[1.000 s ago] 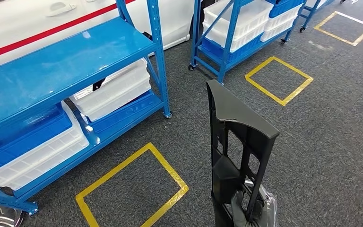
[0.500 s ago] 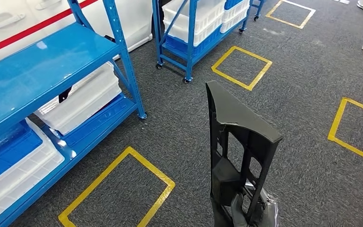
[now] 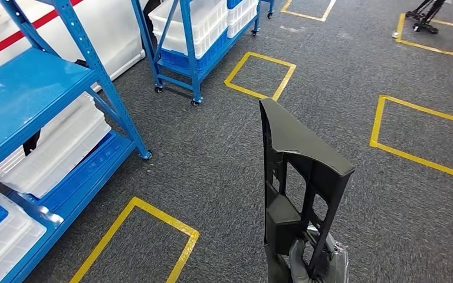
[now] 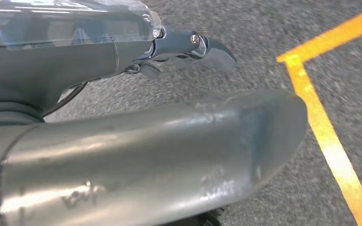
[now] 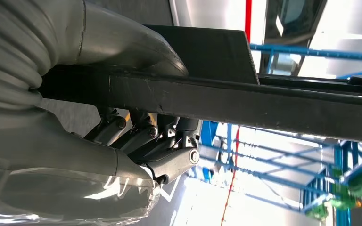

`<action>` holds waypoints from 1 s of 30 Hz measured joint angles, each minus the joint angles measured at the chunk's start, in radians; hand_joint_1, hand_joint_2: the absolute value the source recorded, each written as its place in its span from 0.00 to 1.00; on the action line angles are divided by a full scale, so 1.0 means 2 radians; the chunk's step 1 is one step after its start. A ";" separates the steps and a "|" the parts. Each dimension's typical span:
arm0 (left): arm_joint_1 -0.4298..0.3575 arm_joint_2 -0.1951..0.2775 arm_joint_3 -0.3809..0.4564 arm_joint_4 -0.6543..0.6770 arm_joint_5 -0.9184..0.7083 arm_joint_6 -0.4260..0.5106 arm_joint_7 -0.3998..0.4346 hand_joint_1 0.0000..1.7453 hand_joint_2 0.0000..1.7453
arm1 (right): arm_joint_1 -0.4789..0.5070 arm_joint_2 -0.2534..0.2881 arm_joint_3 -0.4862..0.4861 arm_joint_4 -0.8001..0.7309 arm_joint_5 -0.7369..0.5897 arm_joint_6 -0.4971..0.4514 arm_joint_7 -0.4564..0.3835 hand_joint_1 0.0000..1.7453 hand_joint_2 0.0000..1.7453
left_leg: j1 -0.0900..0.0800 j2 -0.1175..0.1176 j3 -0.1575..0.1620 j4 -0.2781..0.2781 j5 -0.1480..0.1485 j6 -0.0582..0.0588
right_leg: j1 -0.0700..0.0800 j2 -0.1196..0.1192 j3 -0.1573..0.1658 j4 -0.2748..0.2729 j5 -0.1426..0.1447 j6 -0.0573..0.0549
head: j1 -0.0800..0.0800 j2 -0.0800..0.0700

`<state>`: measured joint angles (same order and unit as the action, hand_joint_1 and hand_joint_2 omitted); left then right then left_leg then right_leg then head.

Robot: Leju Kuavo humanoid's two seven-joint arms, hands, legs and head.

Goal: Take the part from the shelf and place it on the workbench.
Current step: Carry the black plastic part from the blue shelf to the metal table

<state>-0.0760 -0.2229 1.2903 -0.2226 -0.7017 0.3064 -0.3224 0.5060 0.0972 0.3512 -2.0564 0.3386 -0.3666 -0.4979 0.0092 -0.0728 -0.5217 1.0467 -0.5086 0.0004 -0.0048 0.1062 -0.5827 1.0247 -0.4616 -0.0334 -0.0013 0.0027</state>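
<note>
A tall black plastic part (image 3: 298, 177) with open slots stands upright in the head view, low and right of centre. My right hand (image 3: 314, 266) grips its lower end. In the right wrist view the dark fingers (image 5: 146, 136) curl under the part's long black bar (image 5: 264, 103) and the thumb lies over it. My left hand (image 4: 136, 141) hangs over grey carpet beside a yellow floor line (image 4: 327, 136). Its thumb and fingers (image 4: 202, 47) stick out with nothing between them.
A blue shelf rack (image 3: 29, 94) with white crates (image 3: 53, 147) stands at the left. A second wheeled blue rack (image 3: 194, 35) with white crates is further back. Yellow taped squares (image 3: 259, 73) mark the grey carpet, another (image 3: 422, 135) at the right. A white vehicle (image 3: 94, 29) stands behind the racks.
The camera has turned: racks and floor squares have slid to the left and another yellow square has come in at the right. The black part stays in my right hand.
</note>
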 joint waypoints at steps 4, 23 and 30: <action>-0.002 0.000 0.004 0.000 0.002 0.002 -0.002 0.00 0.00 | 0.003 0.002 -0.001 -0.002 0.004 0.000 -0.001 1.00 1.00 | -0.002 0.001 0.010 -0.029 0.007 0.007 | -0.004 0.019 -0.009 -0.001 0.006 0.014 | -0.001 0.000; -0.004 -0.003 0.011 0.000 0.010 0.004 -0.008 0.00 0.00 | 0.007 0.008 -0.003 -0.008 0.012 0.008 -0.002 1.00 1.00 | 0.000 0.049 -0.007 0.043 -0.052 -0.013 | -0.006 -0.057 0.006 -0.008 -0.005 0.002 | -0.002 0.000; -0.001 -0.003 0.017 0.000 0.011 0.005 -0.008 0.00 0.00 | 0.008 0.010 -0.004 -0.008 0.013 0.008 -0.002 1.00 1.00 | 0.002 0.011 -0.006 0.017 -0.008 -0.007 | -0.003 -0.006 0.002 0.000 -0.005 0.003 | -0.002 0.000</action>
<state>-0.0790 -0.2293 1.3250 -0.2228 -0.6803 0.3174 -0.3388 0.5212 0.1165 0.3434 -2.0718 0.3647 -0.3499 -0.5024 0.0127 -0.0498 -0.5332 1.0805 -0.5244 -0.0129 -0.0109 0.0948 -0.5784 1.0254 -0.4711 -0.0282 -0.0046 0.0028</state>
